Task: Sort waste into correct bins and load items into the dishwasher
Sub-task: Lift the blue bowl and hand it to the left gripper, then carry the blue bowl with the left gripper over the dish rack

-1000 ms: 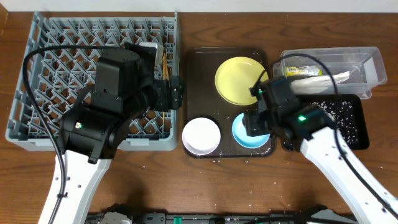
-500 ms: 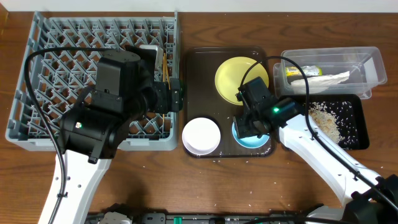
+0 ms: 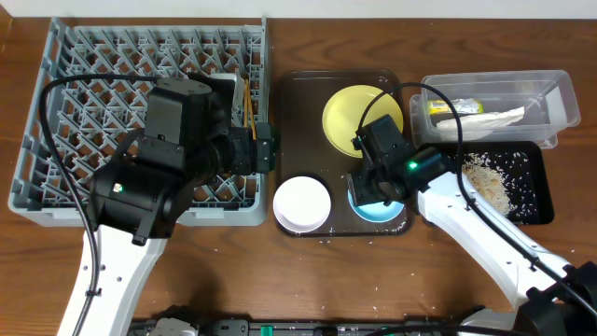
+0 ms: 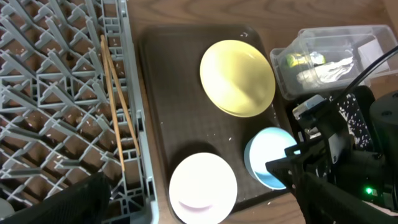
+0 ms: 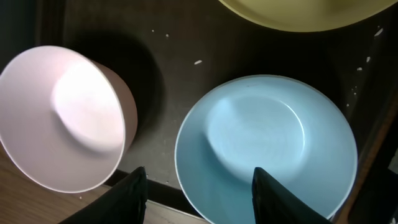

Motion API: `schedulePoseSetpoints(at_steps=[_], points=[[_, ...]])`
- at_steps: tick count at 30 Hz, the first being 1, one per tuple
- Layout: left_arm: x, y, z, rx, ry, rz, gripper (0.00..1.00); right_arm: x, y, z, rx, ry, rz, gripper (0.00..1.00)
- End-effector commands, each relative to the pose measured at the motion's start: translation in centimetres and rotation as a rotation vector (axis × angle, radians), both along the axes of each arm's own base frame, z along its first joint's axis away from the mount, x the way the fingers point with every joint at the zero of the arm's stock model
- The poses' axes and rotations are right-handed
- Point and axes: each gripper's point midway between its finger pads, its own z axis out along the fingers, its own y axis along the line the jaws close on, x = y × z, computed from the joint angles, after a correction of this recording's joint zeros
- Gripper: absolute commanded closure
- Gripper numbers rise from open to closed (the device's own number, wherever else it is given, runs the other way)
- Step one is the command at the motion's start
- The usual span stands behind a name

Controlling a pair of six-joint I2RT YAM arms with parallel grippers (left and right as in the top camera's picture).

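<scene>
I'm hovering my right claw (image 5: 198, 190), jaws parted, over the round light-blue bowl (image 5: 267, 137), ready to straddle its rim; my left claw (image 3: 264, 149) is gaping open.

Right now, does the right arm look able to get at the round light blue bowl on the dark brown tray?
Probably yes. The right end effector hangs right over the light blue bowl, jaws apart and empty. The bowl holds nothing, and the pale pink bowl beside it stands clear.

No legible text or labels
</scene>
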Motion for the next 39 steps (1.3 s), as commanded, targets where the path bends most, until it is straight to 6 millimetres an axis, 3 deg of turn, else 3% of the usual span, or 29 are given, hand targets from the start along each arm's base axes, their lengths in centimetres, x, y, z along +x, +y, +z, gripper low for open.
schedulePoseSetpoints(at_steps=[1, 3, 9, 14, 16, 24, 27, 28, 34, 39], points=[[0.0, -0.2, -0.4, 0.004, 0.015, -0.013, 0.04, 0.4, -0.1, 0.0, 0.014, 0.002, -0.070, 0.50], [0.1, -0.4, -1.0, 0.006, 0.041, -0.021, 0.04, 1.1, -0.8, 0.1, 0.031, 0.004, -0.141, 0.51], [0.2, -2.9, -3.3, 0.038, 0.098, -0.132, 0.04, 3.0, -5.9, 1.2, 0.134, 0.048, -0.371, 0.59], [-0.6, -6.8, -6.3, 0.102, 0.157, -0.283, 0.09, 4.0, -9.2, 4.6, 0.372, 0.040, -0.407, 0.75], [-0.9, -8.6, -7.7, 0.121, 0.185, -0.332, 0.10, 3.8, -11.0, 5.9, 0.402, 0.010, -0.442, 0.75], [-0.4, -13.5, -14.9, 0.274, 0.256, -0.419, 0.10, 1.5, -18.4, 10.5, 0.354, -0.168, -0.660, 0.46], [-0.3, -14.9, -18.2, 0.324, 0.293, -0.441, 0.14, 0.7, -20.5, 11.8, 0.296, -0.243, -0.728, 0.25], [-0.3, -15.4, -19.9, 0.344, 0.318, -0.441, 0.15, 0.4, -21.5, 12.3, 0.257, -0.277, -0.757, 0.01], [0.1, -17.2, -24.4, 0.356, 0.366, -0.426, 0.24, -1.7, -27.9, 12.9, -0.047, -0.377, -1.006, 0.01], [0.7, -17.7, -27.0, 0.351, 0.390, -0.398, 0.51, -1.7, -27.9, 12.8, -0.050, -0.373, -1.007, 0.01]])
